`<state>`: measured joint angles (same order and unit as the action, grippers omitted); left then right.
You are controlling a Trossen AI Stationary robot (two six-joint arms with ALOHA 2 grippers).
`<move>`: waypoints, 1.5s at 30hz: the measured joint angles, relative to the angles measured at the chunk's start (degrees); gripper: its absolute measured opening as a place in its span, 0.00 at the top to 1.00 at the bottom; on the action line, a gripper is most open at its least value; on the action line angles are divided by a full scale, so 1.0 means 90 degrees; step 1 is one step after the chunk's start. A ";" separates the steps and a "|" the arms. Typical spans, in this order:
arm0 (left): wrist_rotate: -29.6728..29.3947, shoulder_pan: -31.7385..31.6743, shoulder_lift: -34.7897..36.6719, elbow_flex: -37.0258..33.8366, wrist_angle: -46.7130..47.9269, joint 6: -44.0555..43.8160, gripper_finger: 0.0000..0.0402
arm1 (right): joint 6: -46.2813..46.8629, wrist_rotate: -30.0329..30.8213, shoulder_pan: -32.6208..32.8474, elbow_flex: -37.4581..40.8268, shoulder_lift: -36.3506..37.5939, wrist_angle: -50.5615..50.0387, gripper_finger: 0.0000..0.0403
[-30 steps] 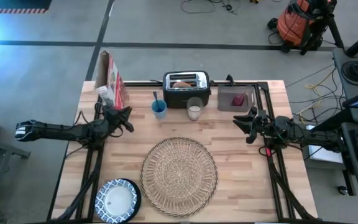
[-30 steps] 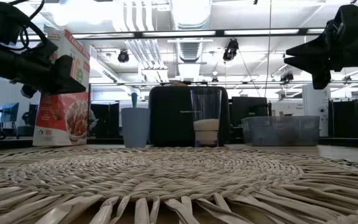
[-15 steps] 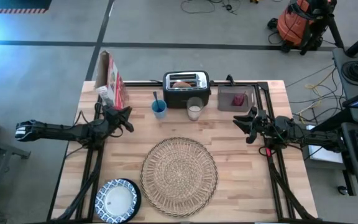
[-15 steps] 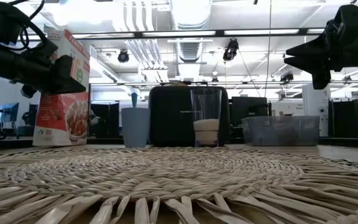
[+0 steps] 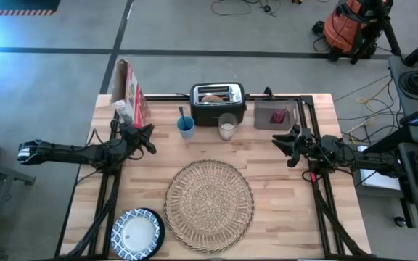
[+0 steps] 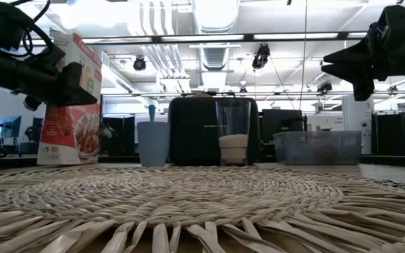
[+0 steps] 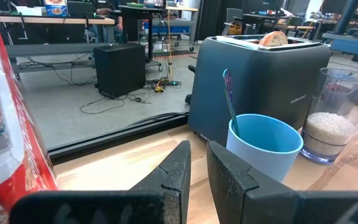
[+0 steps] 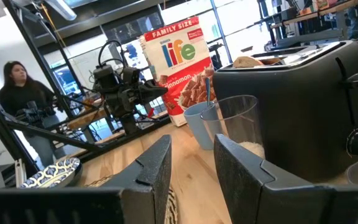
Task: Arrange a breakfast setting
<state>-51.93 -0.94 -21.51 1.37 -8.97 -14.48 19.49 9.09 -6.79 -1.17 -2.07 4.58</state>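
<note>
The round woven placemat (image 5: 209, 205) lies at the table's middle near side. At the near left corner the blue-and-white bowl (image 5: 136, 233) sits on a dark plate (image 5: 157, 225). At the far side, the glass of rice (image 5: 228, 127) stands in front of the toaster (image 5: 218, 101). The spoon (image 7: 230, 102) stands in the blue cup (image 5: 186, 127). A dark-red item (image 5: 278, 116) lies in a clear container (image 5: 275, 114). My left gripper (image 5: 149, 138) hovers at the left by the cereal box, its fingers a narrow gap apart. My right gripper (image 5: 283, 143) hovers at the right, open. Neither holds anything.
A cereal box (image 5: 130, 93) stands at the far left corner, just behind my left gripper. Bread sticks out of the toaster's slot (image 7: 272, 38). Bare wood lies between the placemat and the far row of things. A person (image 8: 18, 93) stands beyond the table.
</note>
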 joint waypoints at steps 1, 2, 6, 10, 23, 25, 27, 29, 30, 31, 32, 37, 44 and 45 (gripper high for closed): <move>-0.0001 0.0000 0.0000 0.0002 0.0002 0.0000 0.91 | 0.0000 0.0000 0.0000 -0.0002 -0.0002 0.0000 0.72; 0.0000 0.0001 0.0001 0.0001 0.0000 -0.0001 0.91 | 0.0000 -0.0001 0.0002 0.0000 0.0000 0.0000 0.72; 0.0001 0.0001 0.0000 0.0002 0.0002 0.0000 0.91 | 0.0000 0.0000 0.0001 -0.0001 0.0000 0.0000 0.72; 0.0001 -0.0001 0.0001 0.0000 0.0002 -0.0002 0.91 | 0.0000 0.0001 0.0000 -0.0002 -0.0001 0.0000 0.72; 0.0000 0.0002 0.0002 0.0001 0.0000 -0.0001 0.91 | 0.0000 0.0001 0.0000 0.0000 -0.0002 0.0000 0.72; 0.0000 0.0002 0.0002 0.0000 0.0000 0.0000 0.91 | 0.0000 0.0000 0.0002 -0.0001 -0.0001 0.0000 0.72; -0.0001 0.0000 0.0000 0.0001 -0.0001 0.0000 0.91 | 0.0000 0.0001 0.0002 0.0000 -0.0002 0.0000 0.72; -0.0002 0.0000 0.0002 0.0000 -0.0001 -0.0002 0.91 | 0.0000 -0.0001 0.0000 0.0000 0.0000 0.0000 0.72; -0.0002 0.0001 0.0002 0.0000 -0.0001 0.0000 0.91 | 0.0000 -0.0001 0.0002 0.0000 -0.0002 0.0000 0.72; -0.0001 0.0002 -0.0001 0.0002 -0.0001 0.0000 0.91 | 0.0000 0.0001 0.0002 0.0000 -0.0002 0.0000 0.72; 0.0001 0.0002 -0.0001 0.0002 -0.0001 -0.0001 0.91 | 0.0000 -0.0001 0.0000 -0.0002 -0.0002 0.0000 0.72; 0.0000 0.0001 0.0000 0.0002 -0.0001 0.0000 0.91 | 0.0000 0.0001 0.0000 -0.0002 -0.0002 0.0000 0.72; 0.0136 0.0001 0.0001 0.0000 -0.0035 -0.0002 0.91 | 0.0000 -0.0001 0.0000 0.0000 -0.0001 0.0000 0.72; 0.0208 -0.0001 0.0002 0.0000 -0.0080 -0.0002 0.91 | 0.0000 0.0000 0.0001 -0.0001 -0.0002 0.0001 0.72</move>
<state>-50.05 -0.95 -21.50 1.37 -9.68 -14.50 19.49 9.09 -6.78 -1.17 -2.08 4.59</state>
